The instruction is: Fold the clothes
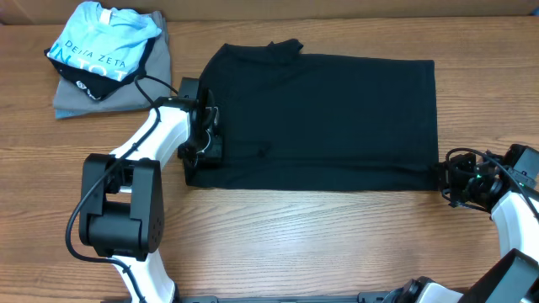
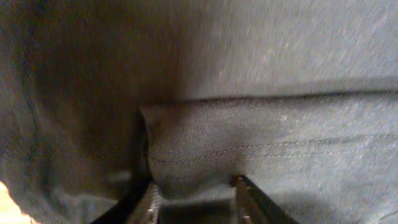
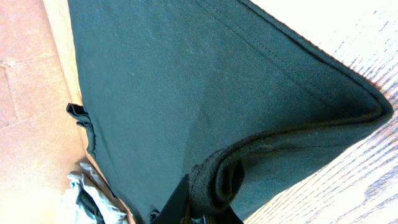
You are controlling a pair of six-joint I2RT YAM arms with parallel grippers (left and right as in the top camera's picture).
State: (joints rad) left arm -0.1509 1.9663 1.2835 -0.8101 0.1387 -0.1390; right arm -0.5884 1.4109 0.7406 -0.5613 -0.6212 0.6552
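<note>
Black T-shirt (image 1: 328,118) edge pinched by right claw, left claw closing.

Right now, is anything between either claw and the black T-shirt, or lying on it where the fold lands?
Nothing visible. The left claw is closing on, and the right claw pinches, an edge of the plain black soft-cloth T-shirt, whose top is bare. The light blue lettered shirt and grey folded shirt lie apart, far left.

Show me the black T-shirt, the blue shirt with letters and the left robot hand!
black T-shirt (image 1: 328,118): overhead view, middle of the flat cloth.
light blue shirt (image 1: 99,38): overhead view, its lettered front.
left gripper (image 2: 194,190): left wrist view, between its fingertips, on cloth.
</note>
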